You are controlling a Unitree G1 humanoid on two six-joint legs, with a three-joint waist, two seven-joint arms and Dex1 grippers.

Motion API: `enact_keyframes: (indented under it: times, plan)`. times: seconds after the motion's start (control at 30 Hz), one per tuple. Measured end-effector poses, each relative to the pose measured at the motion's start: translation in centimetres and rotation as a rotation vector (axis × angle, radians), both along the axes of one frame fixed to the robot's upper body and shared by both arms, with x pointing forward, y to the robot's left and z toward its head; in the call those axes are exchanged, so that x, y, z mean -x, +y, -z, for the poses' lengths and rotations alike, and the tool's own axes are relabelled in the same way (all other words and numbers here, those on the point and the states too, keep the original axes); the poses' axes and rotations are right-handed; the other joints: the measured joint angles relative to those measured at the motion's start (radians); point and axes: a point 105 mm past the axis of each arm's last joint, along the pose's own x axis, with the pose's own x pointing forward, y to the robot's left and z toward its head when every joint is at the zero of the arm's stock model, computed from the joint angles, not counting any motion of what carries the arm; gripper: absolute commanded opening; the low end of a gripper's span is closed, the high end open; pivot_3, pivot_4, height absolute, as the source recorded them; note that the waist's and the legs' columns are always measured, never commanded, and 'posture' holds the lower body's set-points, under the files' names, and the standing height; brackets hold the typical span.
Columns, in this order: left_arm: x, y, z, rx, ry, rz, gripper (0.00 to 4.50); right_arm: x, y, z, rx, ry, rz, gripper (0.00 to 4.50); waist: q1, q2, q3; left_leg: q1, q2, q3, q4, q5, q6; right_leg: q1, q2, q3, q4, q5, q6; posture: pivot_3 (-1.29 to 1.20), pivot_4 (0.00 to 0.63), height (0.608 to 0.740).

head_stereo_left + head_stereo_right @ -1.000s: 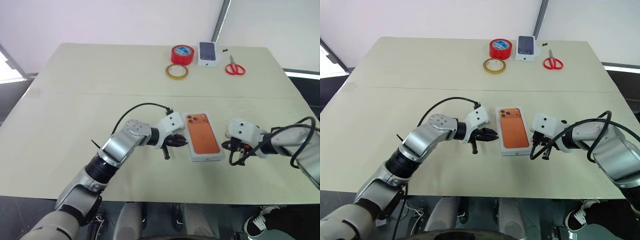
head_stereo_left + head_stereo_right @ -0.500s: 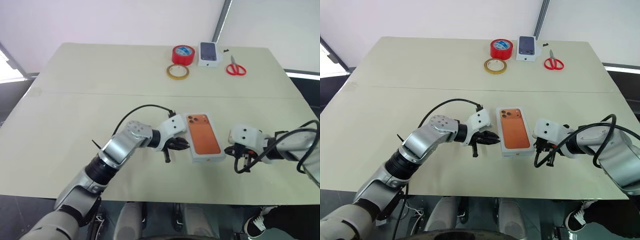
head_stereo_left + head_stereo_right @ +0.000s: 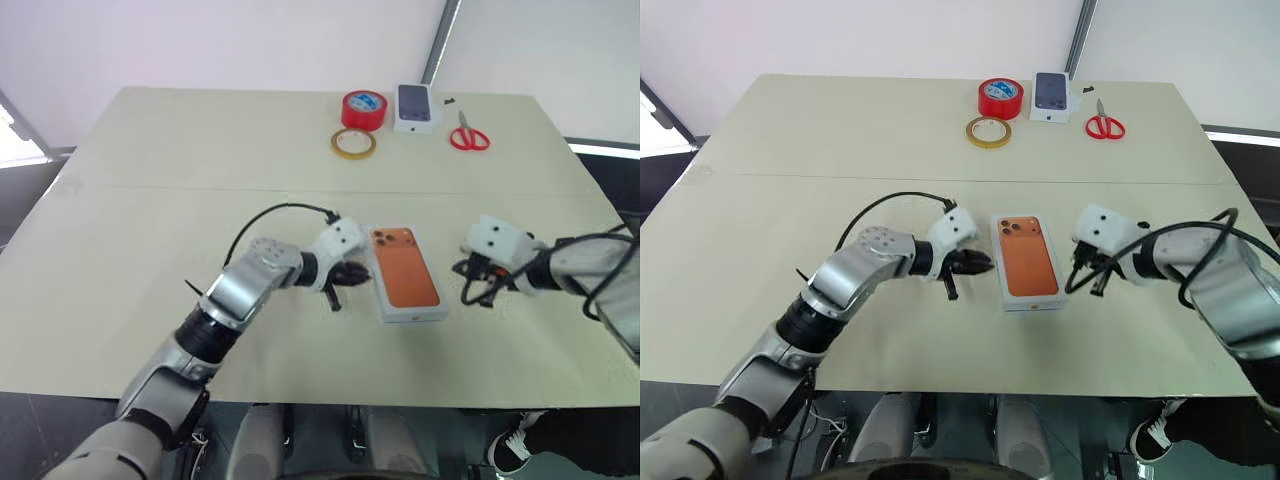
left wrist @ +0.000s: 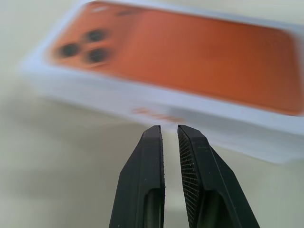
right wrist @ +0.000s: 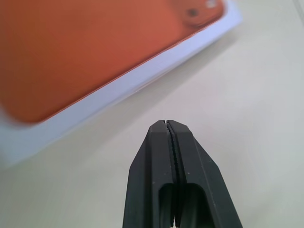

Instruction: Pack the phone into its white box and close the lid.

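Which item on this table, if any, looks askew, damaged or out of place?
Nothing stands out. The white box lies flat with the orange phone on top, between the left gripper and right gripper. Two tape rolls, scissors and a smaller box sit tidily at the far edge.

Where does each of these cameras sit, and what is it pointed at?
Left and right eye views: on the head, looking down over the table; both arms show, flanking the white box with the orange phone.
Left wrist view: along the left end effector, fingers slightly apart, facing the box's side.
Right wrist view: along the right end effector, shut, facing the box's other side.
Shared: all four show phone and box.
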Motion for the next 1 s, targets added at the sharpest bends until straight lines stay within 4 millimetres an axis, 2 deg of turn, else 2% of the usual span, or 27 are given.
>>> enact_keyframes:
  times: [0.1,0.27,0.47,1.0]
  plan:
    - [-1.0,0.1,0.5,-0.020,0.002,-0.051,0.58,-0.9,0.7,0.9,-0.030,0.010,0.007,0.02,0.000,0.000,0.000,0.000,0.000,0.000,0.000,0.000,0.000,0.000,0.000,0.000,0.000,0.001,0.002,0.00,0.150,0.740]
    - [-1.5,-0.4,1.2,-0.019,0.012,-0.076,0.58,-1.6,1.4,1.5,-0.057,0.016,0.010,0.02,0.002,0.000,0.000,-0.001,-0.001,0.000,0.000,0.000,0.000,0.000,0.000,0.000,0.000,0.001,0.002,0.00,0.150,0.740]
    - [-1.6,-1.3,0.6,0.027,-0.014,-0.069,0.58,-1.4,1.7,1.5,-0.070,0.031,-0.003,0.02,-0.001,0.000,0.000,0.000,0.000,0.000,0.000,0.000,0.000,0.000,0.000,0.000,0.001,0.001,0.003,0.00,0.150,0.740]
    - [-1.1,-1.4,-1.3,0.068,-0.061,-0.022,0.58,0.0,1.7,0.7,-0.069,0.033,-0.007,0.02,0.001,0.000,0.000,0.000,0.000,0.000,0.000,0.000,0.000,0.000,-0.001,0.000,0.001,0.001,0.002,0.00,0.150,0.740]
